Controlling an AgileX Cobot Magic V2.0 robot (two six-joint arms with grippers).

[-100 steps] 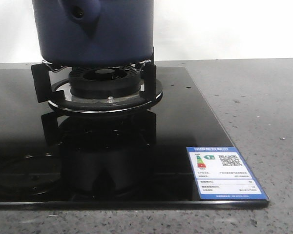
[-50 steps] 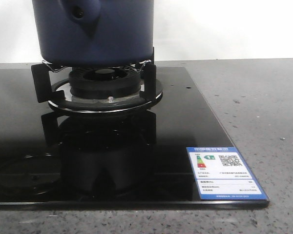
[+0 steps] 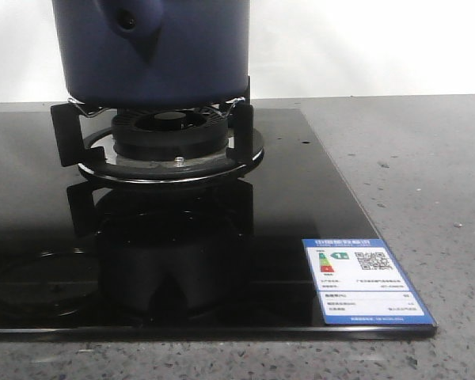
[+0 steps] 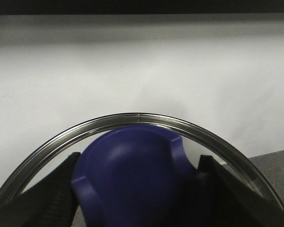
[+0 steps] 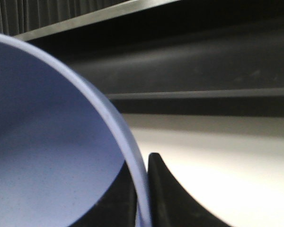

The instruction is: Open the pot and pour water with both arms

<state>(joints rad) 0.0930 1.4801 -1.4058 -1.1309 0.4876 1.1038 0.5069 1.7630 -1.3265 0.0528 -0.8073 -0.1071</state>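
Nothing has moved: I see the matte navy pot (image 3: 154, 51) on the burner (image 3: 170, 138); left gripper (image 4: 137, 189) clamps the lid knob (image 4: 132, 175), right gripper (image 5: 142, 198) pinches the periwinkle bowl (image 5: 47, 156) rim.

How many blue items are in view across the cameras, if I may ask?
3: the pot on the burner, the lid knob in the left gripper, the pale bowl in the right gripper. Others may be hidden.

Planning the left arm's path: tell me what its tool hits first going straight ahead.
Left tool is shut on the blue knob of the glass lid. Beyond the lid only a pale wall shows; depth unclear.
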